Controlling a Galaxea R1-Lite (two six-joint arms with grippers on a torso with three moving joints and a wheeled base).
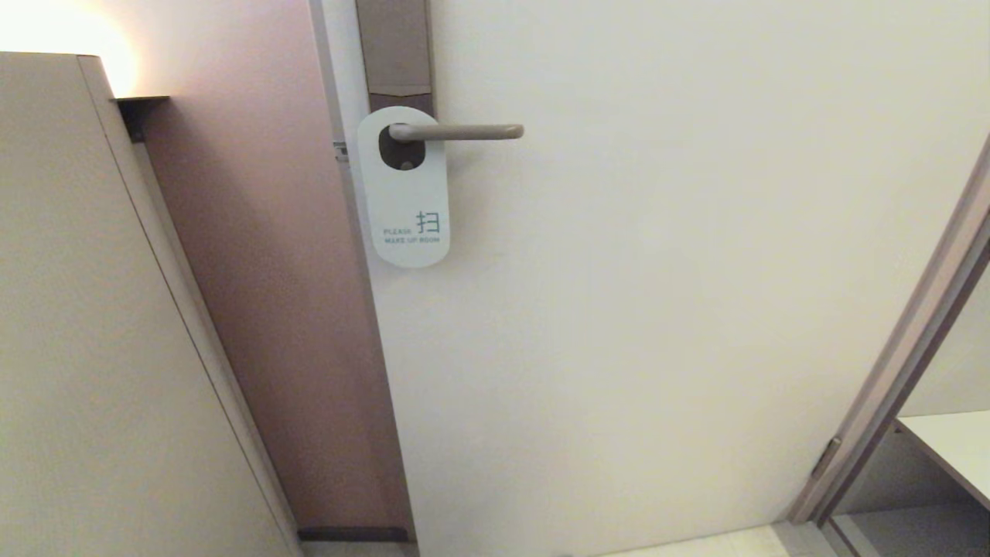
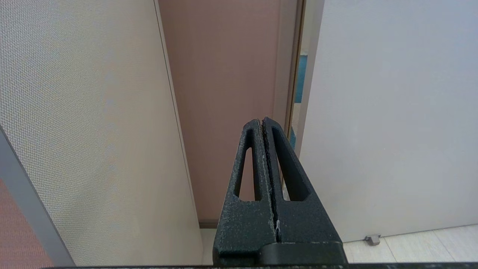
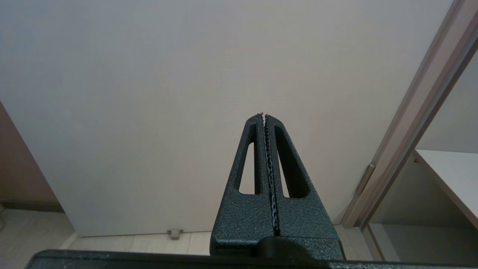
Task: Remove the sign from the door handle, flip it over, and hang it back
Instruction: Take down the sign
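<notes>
The sign (image 1: 406, 201) hangs on the door handle (image 1: 464, 132) by its oval hole, white side out, with teal "PLEASE MAKE UP ROOM" text. The handle is a slim beige lever on a brown backplate (image 1: 394, 50) near the door's left edge. Neither arm shows in the head view. My left gripper (image 2: 261, 120) is shut and empty, low down, facing the gap by the door's edge. My right gripper (image 3: 264, 116) is shut and empty, low down, facing the bare lower door. The sign and handle are out of both wrist views.
A beige partition (image 1: 93, 325) stands at the left, with a pinkish-brown wall (image 1: 271, 271) behind it. The white door (image 1: 657, 309) fills the middle. A door frame (image 1: 905, 371) and a white shelf (image 1: 955, 445) are at the right. A small doorstop (image 3: 174, 234) sits on the floor.
</notes>
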